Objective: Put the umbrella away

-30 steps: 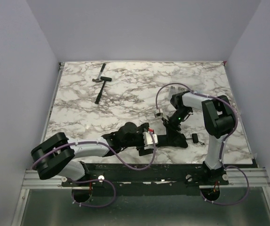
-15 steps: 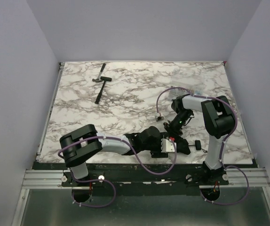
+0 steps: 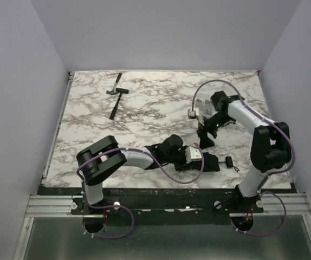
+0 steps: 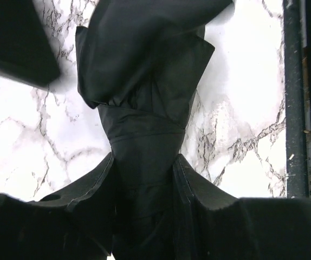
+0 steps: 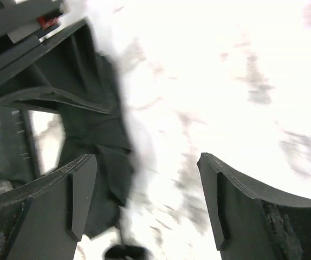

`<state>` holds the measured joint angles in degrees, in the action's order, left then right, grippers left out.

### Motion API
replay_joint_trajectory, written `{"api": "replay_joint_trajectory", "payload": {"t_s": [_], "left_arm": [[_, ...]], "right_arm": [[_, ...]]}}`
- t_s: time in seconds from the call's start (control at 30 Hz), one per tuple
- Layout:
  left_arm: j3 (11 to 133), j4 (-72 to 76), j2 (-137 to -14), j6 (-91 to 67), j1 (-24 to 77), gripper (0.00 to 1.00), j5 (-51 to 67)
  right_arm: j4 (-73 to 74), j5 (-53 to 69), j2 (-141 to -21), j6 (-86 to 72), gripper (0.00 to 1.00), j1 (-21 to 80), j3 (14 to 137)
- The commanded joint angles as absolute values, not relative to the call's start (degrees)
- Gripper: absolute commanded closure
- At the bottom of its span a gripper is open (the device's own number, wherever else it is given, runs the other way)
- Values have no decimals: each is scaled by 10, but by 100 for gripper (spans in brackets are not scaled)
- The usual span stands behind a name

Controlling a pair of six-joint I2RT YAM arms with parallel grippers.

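The black umbrella (image 3: 212, 163) lies folded near the table's front edge, its small handle (image 3: 228, 161) pointing right. My left gripper (image 3: 200, 161) reaches in from the left and is shut on the fabric bundle. In the left wrist view the umbrella (image 4: 144, 135) runs straight between my left gripper (image 4: 144, 184), both fingers pressed against its sides. My right gripper (image 3: 205, 138) hangs open just behind the umbrella, holding nothing. The right wrist view shows my right gripper (image 5: 147, 203) wide apart over bare marble, the umbrella's cloth (image 5: 93, 130) off to its left.
A black-handled hammer (image 3: 115, 93) lies at the back left of the marble table (image 3: 144, 119). The black frame rail (image 4: 302, 97) runs along the table's near edge, close to the umbrella. Grey walls stand on three sides.
My left arm has swung right along the front edge and closed on the umbrella. My right gripper has let go of it, opened, and drawn back from it.
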<state>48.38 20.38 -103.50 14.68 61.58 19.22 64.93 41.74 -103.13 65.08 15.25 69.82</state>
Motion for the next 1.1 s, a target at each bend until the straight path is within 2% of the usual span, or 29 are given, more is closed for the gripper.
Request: {"api": "replay_joint_trajectory", "payload": {"t_s": [0.0, 0.13, 0.2, 0.27, 0.37, 0.47, 0.8, 0.93, 1.07], "left_arm": [[444, 78, -1120, 69, 559, 78, 287], [441, 87, -1146, 33, 509, 78, 354], [448, 81, -1161, 18, 487, 78, 384], [466, 65, -1176, 8, 469, 78, 413], [498, 29, -1203, 2, 454, 77, 444], [524, 11, -1227, -28, 446, 77, 471], [560, 6, -1261, -69, 436, 77, 511], [569, 6, -1265, -79, 431, 77, 528], [581, 4, -1267, -90, 429, 76, 537]], "right_arm": [[629, 441, -941, 709, 14, 104, 778], [671, 461, -859, 820, 9, 99, 750], [681, 482, -811, 904, 1, 99, 696], [669, 504, -762, 976, 0, 99, 625], [588, 520, -700, 963, 0, 109, 525], [469, 484, -677, 876, 0, 133, 473], [319, 377, -723, 803, 1, 190, 379], [290, 340, -753, 791, 7, 195, 352], [251, 304, -774, 782, 22, 197, 328]]}}
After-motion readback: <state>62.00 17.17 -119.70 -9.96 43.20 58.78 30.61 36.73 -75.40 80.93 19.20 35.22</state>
